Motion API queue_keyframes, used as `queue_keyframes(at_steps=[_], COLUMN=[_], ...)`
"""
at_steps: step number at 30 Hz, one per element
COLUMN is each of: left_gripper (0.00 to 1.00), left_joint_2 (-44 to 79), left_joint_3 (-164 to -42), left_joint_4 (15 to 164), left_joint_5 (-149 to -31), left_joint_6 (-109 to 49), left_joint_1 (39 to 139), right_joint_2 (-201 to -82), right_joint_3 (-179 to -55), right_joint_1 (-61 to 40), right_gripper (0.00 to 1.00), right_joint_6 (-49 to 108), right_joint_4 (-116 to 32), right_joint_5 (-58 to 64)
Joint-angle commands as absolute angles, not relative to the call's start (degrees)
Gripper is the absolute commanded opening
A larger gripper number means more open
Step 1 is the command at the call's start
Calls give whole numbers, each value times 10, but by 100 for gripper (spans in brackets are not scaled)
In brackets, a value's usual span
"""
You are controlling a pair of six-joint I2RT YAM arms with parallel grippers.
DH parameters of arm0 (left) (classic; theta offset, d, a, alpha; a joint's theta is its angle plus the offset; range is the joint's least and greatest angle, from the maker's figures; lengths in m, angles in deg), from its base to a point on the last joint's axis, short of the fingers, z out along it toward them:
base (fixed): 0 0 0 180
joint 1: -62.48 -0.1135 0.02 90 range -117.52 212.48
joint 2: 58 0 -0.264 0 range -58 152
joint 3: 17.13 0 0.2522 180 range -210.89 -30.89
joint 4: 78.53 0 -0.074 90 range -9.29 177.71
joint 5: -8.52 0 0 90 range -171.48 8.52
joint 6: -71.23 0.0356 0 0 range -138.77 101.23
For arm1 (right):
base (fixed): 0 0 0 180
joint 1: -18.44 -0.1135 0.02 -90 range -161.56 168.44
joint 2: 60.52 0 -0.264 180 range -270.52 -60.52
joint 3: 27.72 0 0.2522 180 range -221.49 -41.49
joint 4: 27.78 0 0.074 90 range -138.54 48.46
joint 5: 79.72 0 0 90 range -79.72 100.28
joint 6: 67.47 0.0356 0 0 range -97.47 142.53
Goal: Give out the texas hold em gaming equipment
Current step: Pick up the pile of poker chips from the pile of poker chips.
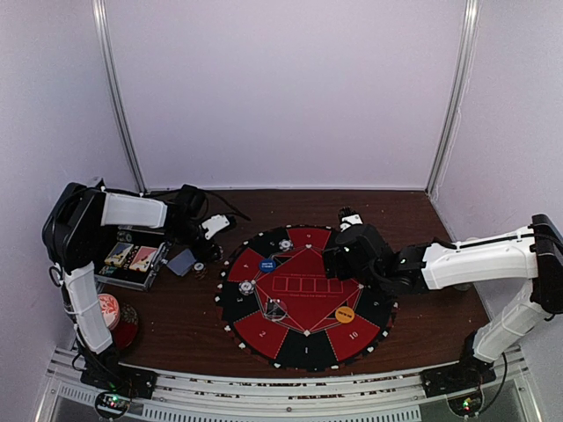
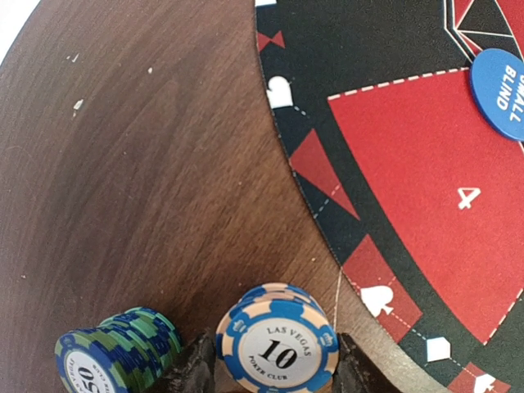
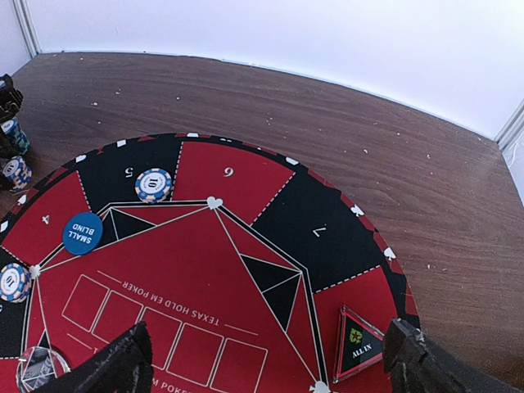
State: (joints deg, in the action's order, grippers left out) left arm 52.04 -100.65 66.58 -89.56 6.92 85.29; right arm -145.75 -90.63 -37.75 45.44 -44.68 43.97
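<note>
Closest to L wrist cam: short stack of blue-and-cream striped-edge poker chips (image 2: 278,348), top face printed "LAS VEGAS / 10 / POKER CLUB". It stands on the dark wood-grain table (image 2: 123,164), just off the rim of the big round red-and-black printed mat (image 2: 409,205). L claw (image 2: 273,356) straddles that stack, one black finger (image 2: 195,370) each side, pads right at the chip edges. Gap is narrow, but can't tell if it's truly pinching or a hair short of contact. Just beside it on the left is a 2nd stack of green-and-blue chips (image 2: 123,348), marked "50", not touched.

R claw (image 3: 268,344): jaws spread wide, nothing between them, hanging over the mat's middle.

Writing on mat: "TEXAS HOLD EM POKER", seat nos. 4, 5, 6, 7.

- Blue round button disc (image 3: 83,232) reads "SMALL BLIND", at seat 4's inner edge.
- Single blue-and-cream "10" chip (image 3: 153,184) sits on seat 5.
- Red-and-black triangular marker (image 3: 354,352) reads "ALL IN", near seat 7.
- Orange round button disc (image 1: 346,314) lies by seat 10, print too small to read.
- Grey-blue-backed card (image 1: 182,261) lies on the table beside an open black case (image 1: 132,259).
</note>
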Motion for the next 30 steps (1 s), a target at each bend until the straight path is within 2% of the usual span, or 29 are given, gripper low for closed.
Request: queue_keyframes(at_steps=[1,12,21,30], left_gripper=[50,43,27,19], left_joint_2=[531,531,524,490], left_joint_3=[-1008,-1009,-1009,-1005], left_joint_4=[668,664,664,662], left_joint_5=[-897,-902,-911,-930], left_joint_6=[77,79,77,81], left_joint_1=[847,846,846,846], right_joint_2=[-1453,-1450,-1449,-1449], right_joint_3=[-909,-909,-909,-908], right_joint_1=[-375,-375,-375,-375], right_gripper=[99,99,99,99], right_joint_6=[458,458,458,459], right_joint_4=[-444,-444,-445,-444], right_joint_5=[446,446,446,447])
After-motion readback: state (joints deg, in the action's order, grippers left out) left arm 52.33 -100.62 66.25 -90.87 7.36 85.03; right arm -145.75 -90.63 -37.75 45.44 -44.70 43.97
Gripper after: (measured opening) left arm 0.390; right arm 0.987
